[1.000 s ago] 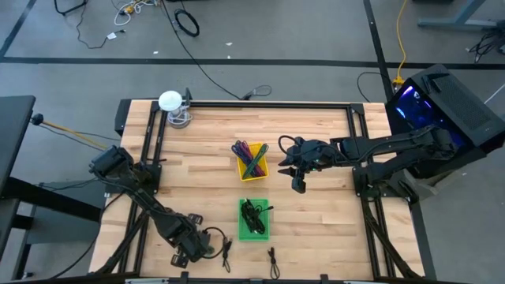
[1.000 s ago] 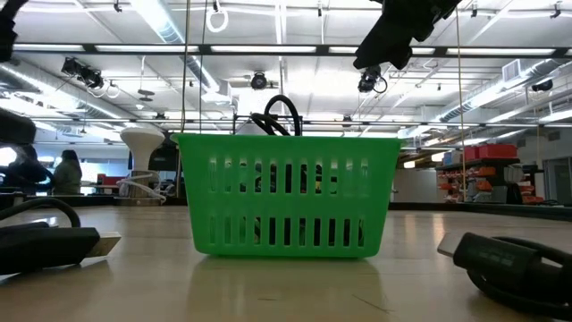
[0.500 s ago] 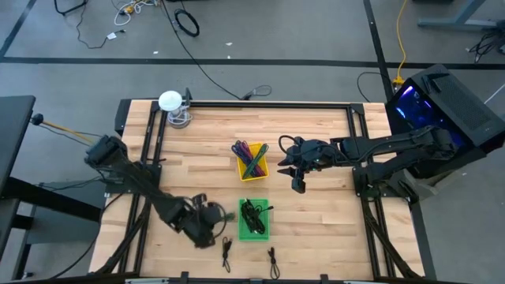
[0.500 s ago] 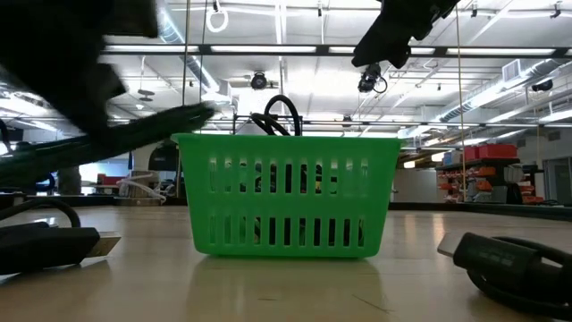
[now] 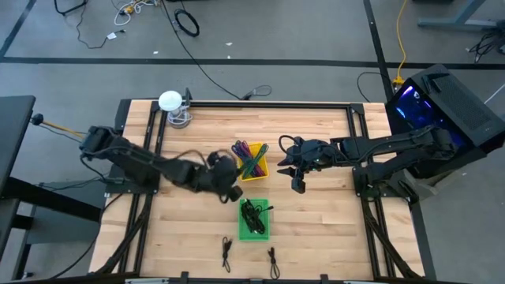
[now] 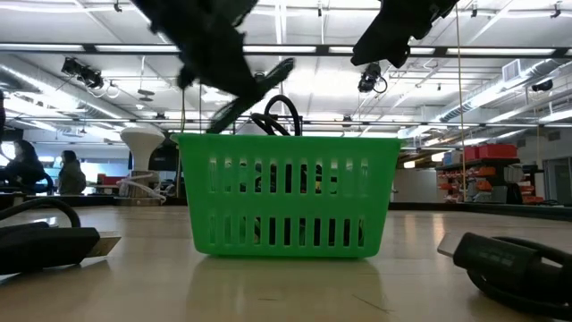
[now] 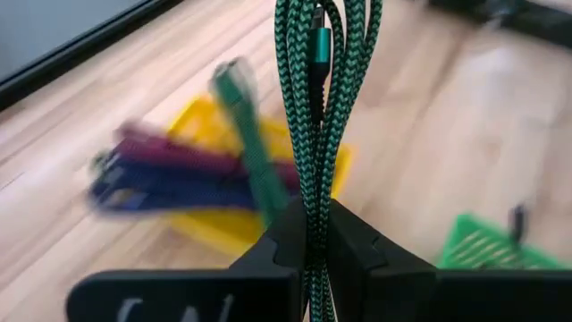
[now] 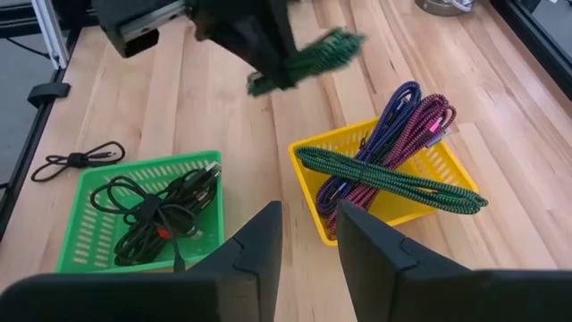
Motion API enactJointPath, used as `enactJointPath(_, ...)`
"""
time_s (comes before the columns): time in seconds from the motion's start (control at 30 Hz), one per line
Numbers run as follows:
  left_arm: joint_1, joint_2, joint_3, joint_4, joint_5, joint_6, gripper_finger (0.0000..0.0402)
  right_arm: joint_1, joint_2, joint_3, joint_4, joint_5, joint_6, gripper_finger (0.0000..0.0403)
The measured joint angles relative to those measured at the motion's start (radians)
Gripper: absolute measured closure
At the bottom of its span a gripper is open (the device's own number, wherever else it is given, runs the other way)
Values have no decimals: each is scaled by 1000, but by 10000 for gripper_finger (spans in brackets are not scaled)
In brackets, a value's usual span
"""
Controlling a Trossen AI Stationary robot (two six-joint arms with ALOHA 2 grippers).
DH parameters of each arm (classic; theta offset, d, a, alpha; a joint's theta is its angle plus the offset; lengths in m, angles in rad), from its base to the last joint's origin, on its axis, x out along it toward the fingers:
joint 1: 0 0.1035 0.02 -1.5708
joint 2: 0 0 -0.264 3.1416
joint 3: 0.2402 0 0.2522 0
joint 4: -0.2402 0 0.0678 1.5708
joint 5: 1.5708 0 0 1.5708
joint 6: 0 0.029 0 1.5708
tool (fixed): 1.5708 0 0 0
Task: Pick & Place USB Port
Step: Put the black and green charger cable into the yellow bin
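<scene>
At the worktop's near edge two small black cables are lying, one beside the other. Just beyond them the green basket is sitting with a tangle of black cables inside. Above the wood just left of both baskets, the left pincer is hanging, its fingers pressing together on a coiled green braided cable, which is sticking out past the fingertips, clear of the worktop. Beyond the green basket the yellow basket is holding purple, red and green braided cables. To its right the right pincer is waiting in the air, fingers standing partly apart and gripping nothing. At the far left corner a white lamp is standing.
</scene>
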Motion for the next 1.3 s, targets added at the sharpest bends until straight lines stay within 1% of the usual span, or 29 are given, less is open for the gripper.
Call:
enactJointPath(0.07, 61, 0, 0, 77, 75, 76, 377, 0, 0, 0, 0, 0, 0, 292)
enactJointPath(0.2, 166, 0, 0, 152, 164, 151, 377, 8, 0, 0, -2, 0, 0, 292)
enactJointPath(0.37, 257, 20, 0, 146, 265, 112, 377, 26, 0, 0, -2, 0, -13, 292)
enactJointPath(0.47, 287, 57, -1, 166, 325, 68, 377, 29, 0, 0, -1, 1, -26, 292)
enactJointPath(0.53, 299, 82, -1, 181, 346, 48, 377, 29, 0, 0, -1, 2, -26, 292)
enactJointPath(0.8, 312, 152, -1, 231, 358, -15, 377, 29, 0, 0, -1, 3, -34, 292)
enactJointPath(1.1, 345, 165, 0, 231, 352, -47, 377, 29, 0, 0, -3, 2, -33, 292)
enactJointPath(1.3, 362, 165, 0, 219, 354, -102, 377, 29, 0, 0, -1, 2, -34, 292)
